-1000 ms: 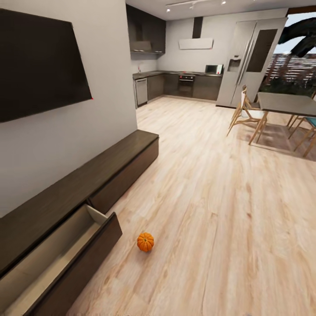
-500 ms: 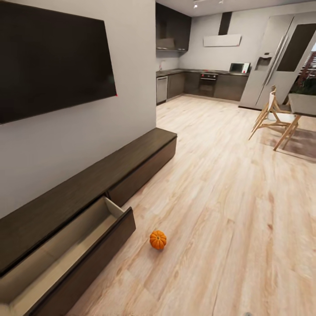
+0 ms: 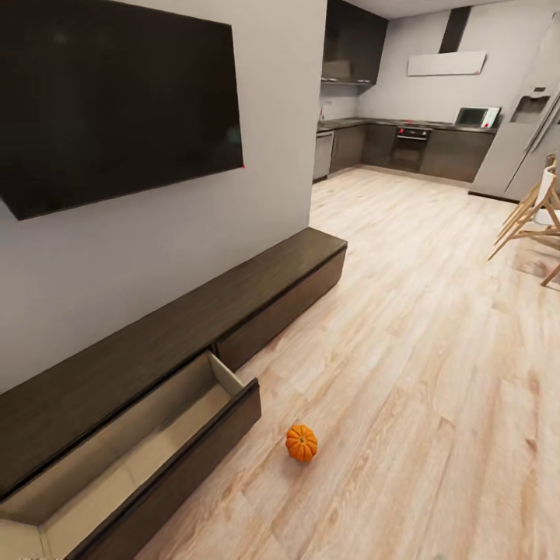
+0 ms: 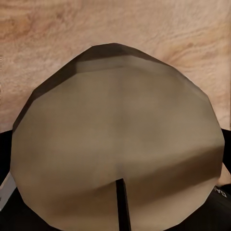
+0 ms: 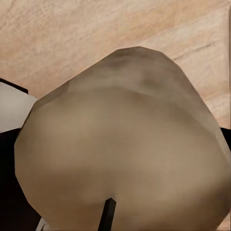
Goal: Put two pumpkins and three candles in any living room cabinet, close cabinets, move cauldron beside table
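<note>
Pumpkin (image 3: pixel 301 442) waited on the floor (image 3: pixel 435 373) beside an open cabinet (image 3: pixel 194 327) drawer (image 3: pixel 148 459).
Finger spread could not be told; the round pumpkin might have rolled away if nudged.

Head view was evenly lit and bright, soft diffuse light, no hard glare. Pumpkin (image 3: pixel 301 442) cast only a small faint shadow on the floor (image 3: pixel 435 365). Screen (image 3: pixel 117 101) showed a dull sheen. Straight lines bowed and leaned toward the frame edges: wide-angle distortion. Render looked slightly soft overall. Both wrist views were blurred by a close tan rounded surface (image 4: pixel 115 139) with soft shading.
</note>
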`<state>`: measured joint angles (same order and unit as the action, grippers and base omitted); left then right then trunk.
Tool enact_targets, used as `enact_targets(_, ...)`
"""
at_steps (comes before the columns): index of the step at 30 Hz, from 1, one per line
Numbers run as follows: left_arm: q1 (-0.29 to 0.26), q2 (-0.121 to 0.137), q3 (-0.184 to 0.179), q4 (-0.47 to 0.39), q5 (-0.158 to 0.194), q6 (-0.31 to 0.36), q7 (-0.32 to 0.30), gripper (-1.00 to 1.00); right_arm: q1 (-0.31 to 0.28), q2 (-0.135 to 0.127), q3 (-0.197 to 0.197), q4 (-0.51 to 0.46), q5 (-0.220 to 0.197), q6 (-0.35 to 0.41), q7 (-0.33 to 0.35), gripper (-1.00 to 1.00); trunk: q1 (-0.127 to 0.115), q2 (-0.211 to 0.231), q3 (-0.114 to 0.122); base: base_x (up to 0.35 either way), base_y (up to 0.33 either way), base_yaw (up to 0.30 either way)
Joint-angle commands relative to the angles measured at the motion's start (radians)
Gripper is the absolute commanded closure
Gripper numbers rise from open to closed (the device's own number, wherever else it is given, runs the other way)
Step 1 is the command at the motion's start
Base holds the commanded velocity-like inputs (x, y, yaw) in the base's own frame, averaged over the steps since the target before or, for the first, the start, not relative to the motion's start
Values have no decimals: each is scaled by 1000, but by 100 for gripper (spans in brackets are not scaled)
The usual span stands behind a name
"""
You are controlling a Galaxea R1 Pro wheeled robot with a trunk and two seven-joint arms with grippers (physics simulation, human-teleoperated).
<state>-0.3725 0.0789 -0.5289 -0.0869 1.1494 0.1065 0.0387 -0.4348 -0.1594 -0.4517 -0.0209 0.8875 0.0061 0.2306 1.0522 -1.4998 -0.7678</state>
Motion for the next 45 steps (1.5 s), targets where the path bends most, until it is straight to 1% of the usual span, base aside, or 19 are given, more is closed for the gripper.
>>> enact_targets(1,0,0,-7,-2,7,4,4,100,0,0,-8,-1,7,0,0,100,0,0,-2,104,0,232)
enact_targets(5,0,0,-8,-2,7,4,4,100,1,0,-8,2,7,-2,-48,100,0,0,-6,30,0,229)
enact_targets(8,0,0,-8,-2,7,4,4,100,1,0,-8,6,7,-3,-61,100,0,0,-10,4,0,225)
enact_targets(21,0,-1,-7,-2,7,4,5,100,1,0,-8,9,10,-6,-65,100,0,0,-25,11,-7,211)
enact_targets(34,0,-2,-7,-2,7,4,5,100,1,0,-8,10,9,-7,-65,100,0,0,-40,266,-81,200)
enact_targets(45,0,-1,-7,-2,7,4,5,100,2,0,-8,10,10,-8,-65,100,0,0,-54,22,-7,199)
